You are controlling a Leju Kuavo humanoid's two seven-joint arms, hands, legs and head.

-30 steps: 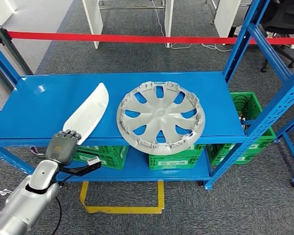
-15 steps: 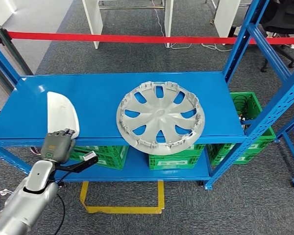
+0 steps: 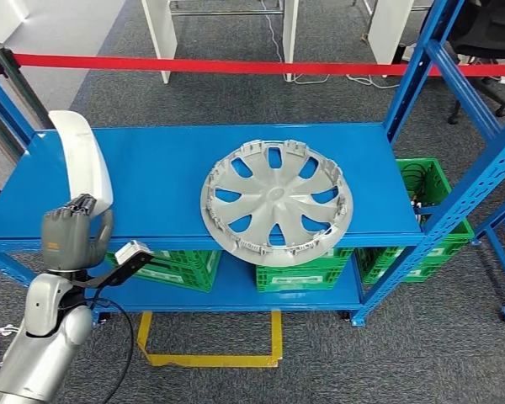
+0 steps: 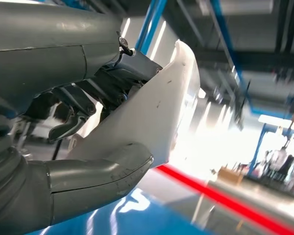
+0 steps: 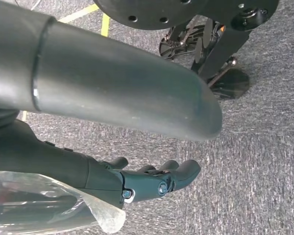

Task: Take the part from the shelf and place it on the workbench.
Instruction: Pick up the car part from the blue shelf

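Part [image 3: 82, 156] in hand: my left hand [image 3: 69, 238] grips the white piece upright, clear of the blue shelf [image 3: 173, 181]; I must keep the grasp firm turning toward the workbench. Right hand [image 5: 153, 178] hangs empty, fingers loosely apart.

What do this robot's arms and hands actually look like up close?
The left arm is a smooth silver tube with a rounded wrist section. A black cable loops beside it, and a black bracket with a small white tip sticks out near the wrist. The left hand is grey with jointed fingers and a small orange marking. The right hand has dark fingers, a thick grey thumb and visible screws.
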